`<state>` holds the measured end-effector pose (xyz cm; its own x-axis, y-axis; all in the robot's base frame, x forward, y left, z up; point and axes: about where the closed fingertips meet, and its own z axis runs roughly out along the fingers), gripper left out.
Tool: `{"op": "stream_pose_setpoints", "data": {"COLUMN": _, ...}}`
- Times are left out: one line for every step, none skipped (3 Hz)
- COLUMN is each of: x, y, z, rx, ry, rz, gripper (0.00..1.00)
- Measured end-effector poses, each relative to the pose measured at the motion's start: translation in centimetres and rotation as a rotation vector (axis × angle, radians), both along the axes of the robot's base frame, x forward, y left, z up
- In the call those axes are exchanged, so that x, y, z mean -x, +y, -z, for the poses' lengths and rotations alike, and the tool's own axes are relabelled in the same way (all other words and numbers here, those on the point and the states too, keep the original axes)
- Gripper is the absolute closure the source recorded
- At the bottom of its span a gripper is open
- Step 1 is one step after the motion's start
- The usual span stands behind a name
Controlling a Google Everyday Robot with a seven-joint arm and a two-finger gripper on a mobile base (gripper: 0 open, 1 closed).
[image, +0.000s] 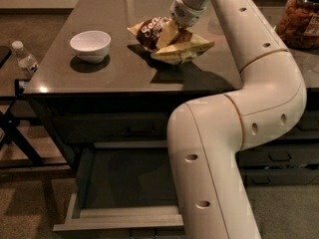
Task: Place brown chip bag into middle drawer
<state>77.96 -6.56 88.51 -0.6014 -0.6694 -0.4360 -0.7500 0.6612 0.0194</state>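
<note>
The brown chip bag [175, 43], crinkly pale yellow with a dark brown panel and white lettering, hangs tilted just above the dark countertop [114, 73] and casts a shadow below it. My gripper [172, 30] comes down from the top of the camera view and is shut on the bag's upper middle. The middle drawer [82, 193] is pulled open under the counter at the lower left. It shows a dark floor and lighter grey side walls, with nothing visible in it. My arm's white elbow [219, 148] covers the drawer's right part.
A white bowl [90, 44] sits on the counter left of the bag. A clear jar of orange-brown snacks [300, 19] stands at the far right. A water bottle [24, 59] and a black folding frame [15, 138] are at the left. Narrower closed drawers [279, 158] are at the right.
</note>
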Motion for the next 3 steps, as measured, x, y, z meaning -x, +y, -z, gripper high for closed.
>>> {"op": "stream_pose_setpoints", "data": {"x": 0.3, "y": 0.4, "z": -1.5, "rx": -0.050, "ry": -0.048, "rz": -0.064, "gripper": 1.00}}
{"op": "stream_pose_setpoints", "data": {"x": 0.1, "y": 0.5, "z": -1.6, "rx": -0.051, "ry": -0.052, "rz": -0.064, "gripper": 1.00}}
{"op": "stream_pose_setpoints", "data": {"x": 1.2, "y": 0.0, "z": -3.0, "rx": -0.061, "ry": -0.050, "rz": -0.068, "gripper": 1.00}}
